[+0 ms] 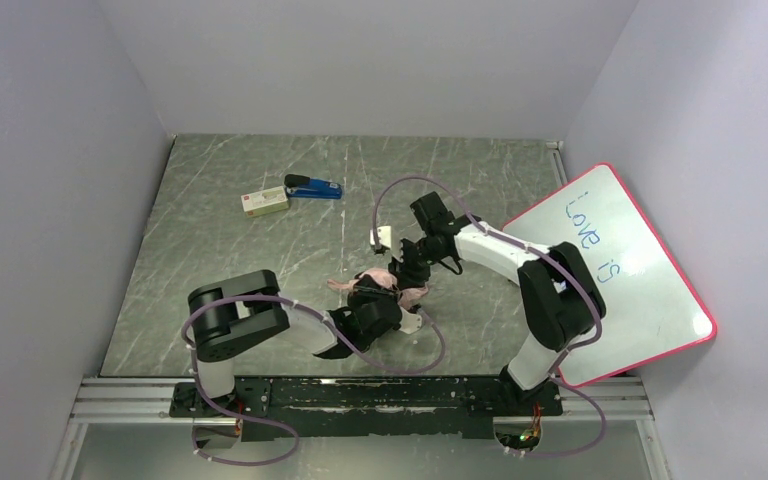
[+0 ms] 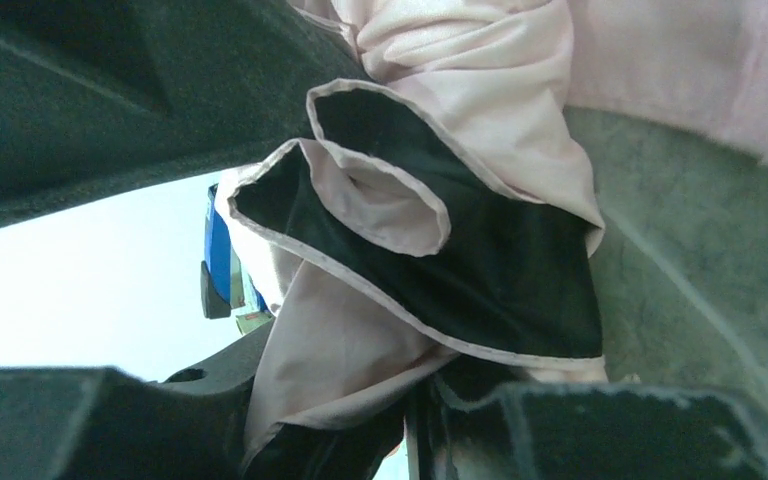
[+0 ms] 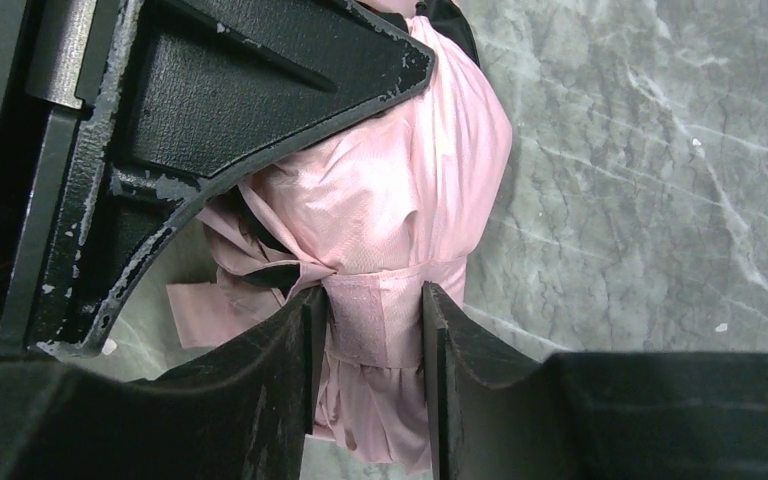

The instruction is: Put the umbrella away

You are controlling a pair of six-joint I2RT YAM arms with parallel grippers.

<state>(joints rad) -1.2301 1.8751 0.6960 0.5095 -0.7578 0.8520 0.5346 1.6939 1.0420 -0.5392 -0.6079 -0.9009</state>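
The umbrella [image 1: 392,284] is a bunched pale pink bundle in the middle of the table, between both grippers. In the right wrist view its pink fabric [image 3: 400,200] is bound by a pink strap [image 3: 365,320]. My right gripper [image 3: 372,330] is shut on the bundle at that strap, and in the top view it [image 1: 410,268] sits at the bundle's far side. My left gripper [image 1: 378,308] is at the near side. In the left wrist view it [image 2: 420,395] is opening at loose folds of pink fabric with black lining [image 2: 480,270]. Shaft and handle are hidden.
A blue stapler [image 1: 313,187] and a small cream box [image 1: 264,202] lie at the back left. A red-framed whiteboard [image 1: 610,270] leans at the right edge. A small white plate is fixed on the right gripper. Walls enclose three sides.
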